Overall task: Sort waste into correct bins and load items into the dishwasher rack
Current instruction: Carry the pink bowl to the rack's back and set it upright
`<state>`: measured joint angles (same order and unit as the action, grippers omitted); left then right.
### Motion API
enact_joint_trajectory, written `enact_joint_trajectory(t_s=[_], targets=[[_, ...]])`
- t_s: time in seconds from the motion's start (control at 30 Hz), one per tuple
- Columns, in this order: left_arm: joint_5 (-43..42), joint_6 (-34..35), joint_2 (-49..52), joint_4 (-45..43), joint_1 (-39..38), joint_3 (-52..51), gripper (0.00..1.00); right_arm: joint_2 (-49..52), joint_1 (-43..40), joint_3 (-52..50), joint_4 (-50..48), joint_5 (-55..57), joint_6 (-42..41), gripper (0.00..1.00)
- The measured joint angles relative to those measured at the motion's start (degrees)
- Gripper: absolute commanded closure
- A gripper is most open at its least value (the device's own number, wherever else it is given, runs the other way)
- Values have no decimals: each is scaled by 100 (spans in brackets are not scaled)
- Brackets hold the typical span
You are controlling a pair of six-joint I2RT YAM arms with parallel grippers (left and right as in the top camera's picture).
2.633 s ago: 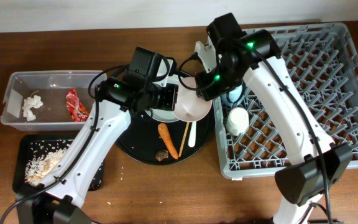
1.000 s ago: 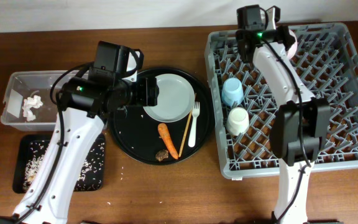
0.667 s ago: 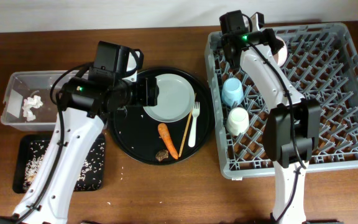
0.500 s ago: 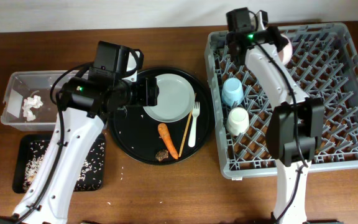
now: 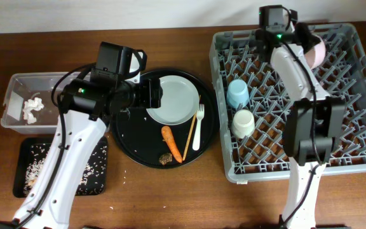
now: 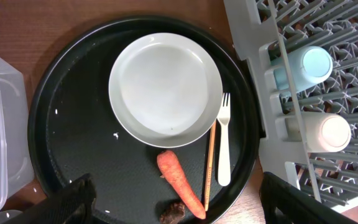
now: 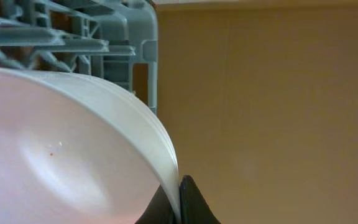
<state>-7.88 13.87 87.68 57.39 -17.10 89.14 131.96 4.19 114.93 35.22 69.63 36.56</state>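
My right gripper (image 5: 302,39) is shut on the rim of the white-pink bowl (image 5: 317,51), held tilted over the back edge of the grey dishwasher rack (image 5: 342,127). The right wrist view shows the fingertips (image 7: 179,186) pinching the bowl (image 7: 61,155). My left gripper (image 6: 179,211) hangs open and empty above the round black tray (image 6: 73,155). On that tray lie the grey plate (image 6: 165,90), white fork (image 6: 224,143), chopstick (image 6: 210,165), carrot (image 6: 180,191) and brown lump (image 6: 173,213). A blue cup (image 5: 237,93) and a cream cup (image 5: 243,123) stand in the rack.
The clear tub (image 5: 18,83) at the far left holds a white tissue (image 5: 32,108). Below it sits the shallow black tray (image 5: 27,184) with rice scraps (image 5: 40,166). My left arm (image 5: 75,159) crosses over both bins.
The right arm carried the bowl off the round tray to the rack's back edge, then swung it rightward. The left arm drew back left and has since held still.
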Motion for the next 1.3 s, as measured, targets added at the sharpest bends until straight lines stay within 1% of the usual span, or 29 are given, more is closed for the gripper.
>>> enact_joint_trajectory(t_s=[0.2, 0.27, 0.33, 0.37, 0.43, 0.47, 0.5, 0.57, 0.6, 0.73, 0.77, 0.83, 0.9, 0.93, 1.0, 1.03, 1.07, 1.1, 1.13, 1.17, 1.2, 1.23, 1.3], targets=[[46, 0, 0, 7, -2, -2, 16, 0, 387, -11, 107, 192, -28, 96], [107, 0, 0, 13, -2, -2, 17, 0, 466, -11, 343, 192, -216, 80], [127, 0, 0, 31, 0, -2, 16, 0, 588, -26, 713, -109, -577, 64], [131, 0, 0, 26, 0, -2, 16, 0, 691, -33, 857, -361, -776, 40], [131, 0, 0, 28, -2, -4, 16, 17, 750, -59, 894, -535, -872, 24], [131, 0, 0, 26, -2, -4, 16, 22, 750, -59, 907, -590, -903, 14], [131, 0, 0, 28, -2, -4, 17, 22, 750, -63, 916, -638, -931, 5], [131, 0, 0, 28, -2, -4, 16, 22, 782, -63, 903, -675, -946, 0], [133, 0, 0, 26, 0, -4, 17, 22, 809, -63, 898, -682, -962, 1], [133, 0, 0, 26, -2, -4, 17, 22, 977, -63, 901, -863, -986, 1], [133, 0, 0, 26, -2, -4, 16, 17, 990, -63, 905, -977, -1097, 1], [133, 0, 0, 20, 0, -4, 16, -129, 990, -79, 1182, -1561, -1453, 0], [136, 0, 0, 22, 0, -4, 17, -616, 931, -96, 1390, -2490, -1904, 8], [133, 0, 0, 28, -2, -4, 16, -955, 844, -96, 1469, -2931, -2107, 17], [133, 0, 0, 28, -2, -4, 17, -1672, 435, -94, 1617, -3963, -2656, 51], [136, 0, 0, 28, 0, -4, 16, -1947, 42, -94, 1714, -4583, -3032, 72], [133, 0, 0, 31, -2, -4, 16, -2146, -557, -94, 1792, -5412, -3346, 93], [133, 0, 0, 33, -2, -4, 17, -2177, -1110, -90, 1904, -6168, -3580, 93], [133, 0, 0, 39, -2, -4, 17, -2164, -1414, -90, 2076, -6697, -3687, 89], [140, 0, 0, 92, -2, -4, 16, -2140, -1751, -92, 2321, -7455, -3777, 79], [144, 0, 0, 111, -2, -4, 16, -2111, -1974, -92, 2603, -8214, -3807, 74], [151, 0, 0, 138, 0, -4, 16, -2109, -1989, -94, 2883, -8773, -3829, 67], [151, 2, 0, 181, 0, -4, 16, -2109, -1506, -96, 3252, -9261, -3585, 66]])
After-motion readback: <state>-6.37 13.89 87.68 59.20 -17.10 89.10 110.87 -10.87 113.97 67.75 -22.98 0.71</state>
